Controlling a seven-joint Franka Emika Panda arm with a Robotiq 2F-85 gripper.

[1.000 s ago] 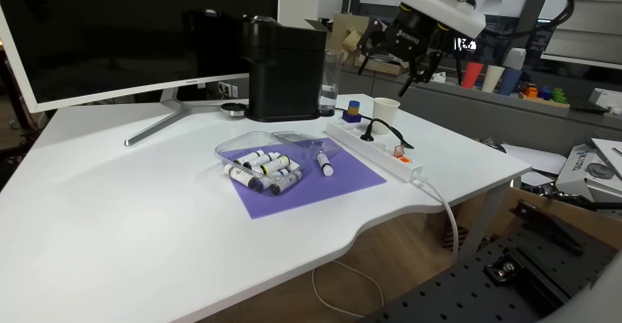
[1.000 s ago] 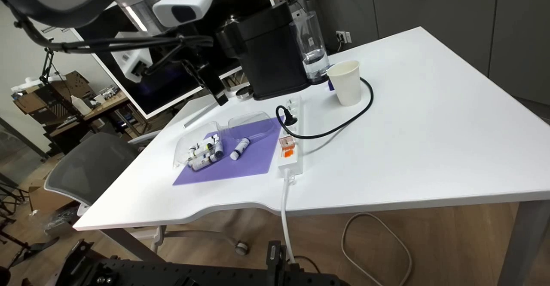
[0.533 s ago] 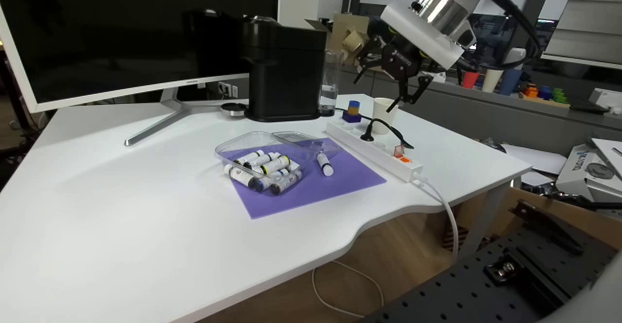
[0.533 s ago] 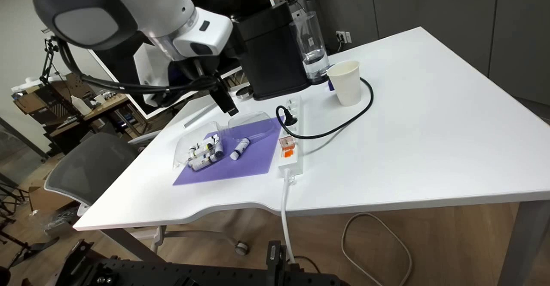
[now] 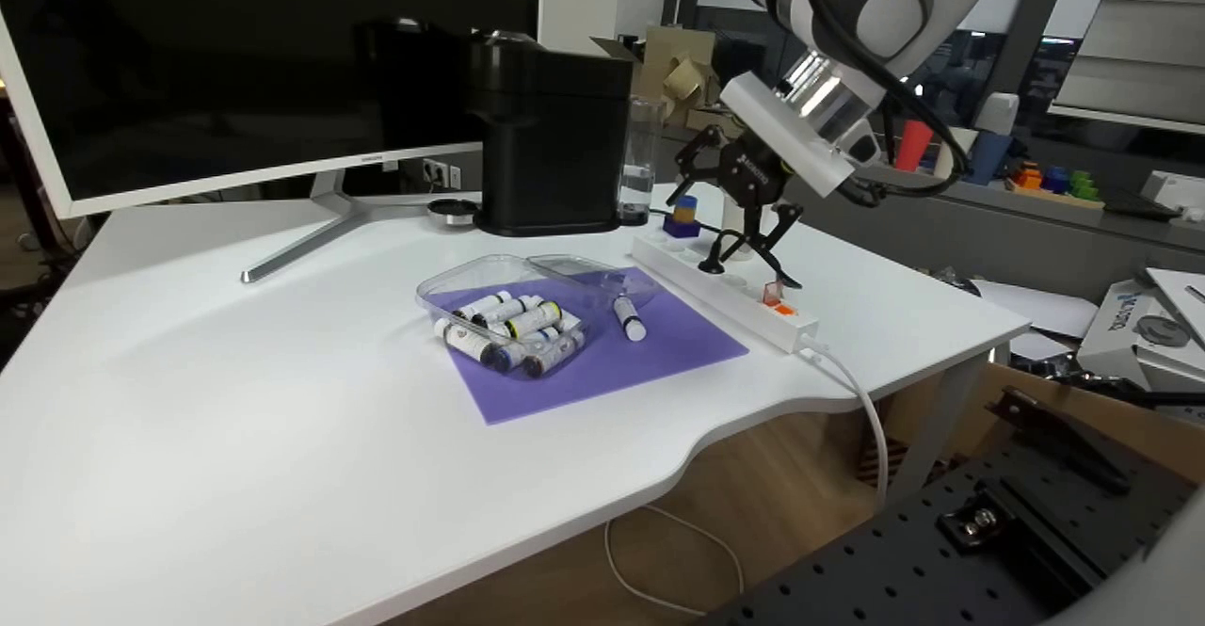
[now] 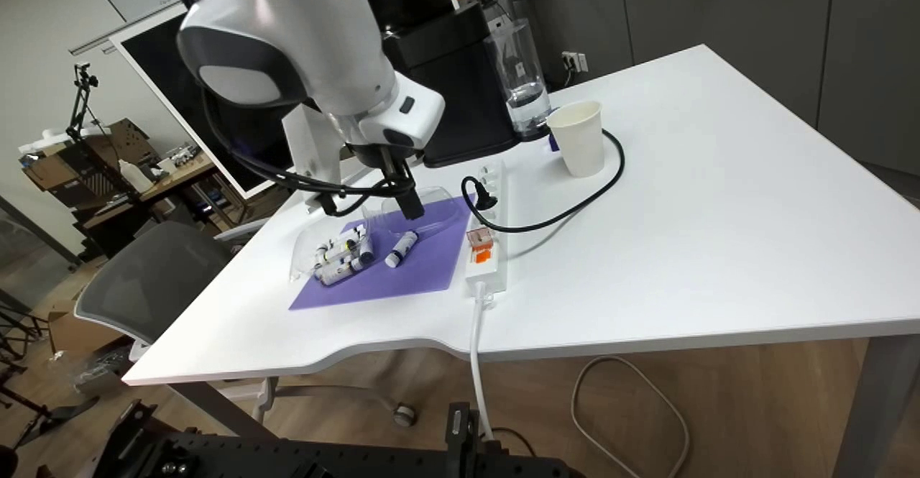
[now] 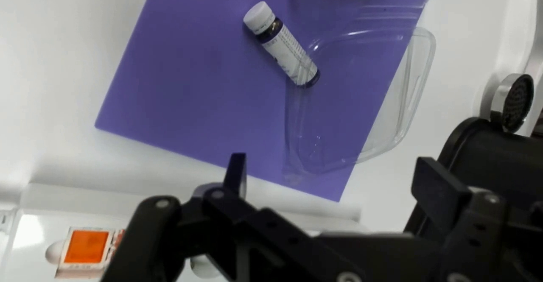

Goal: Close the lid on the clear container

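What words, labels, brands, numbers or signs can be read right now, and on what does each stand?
"ROBOTIQ": on the gripper, slanted, in an exterior view.
"SAMSUNG": tiny, on the monitor, along its lower frame.
Lettering on the white box: too blurred.
Print on the loose vial and the vials in the clear container: too small or blurred.

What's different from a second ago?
The claw has come down in both exterior views, toward the lid. Nothing was taken hold of or let go; the claw is still open. Unmoved: the clear container, its laid-back lid, the bottles inside, the loose bottle, the purple mat and the power strip.
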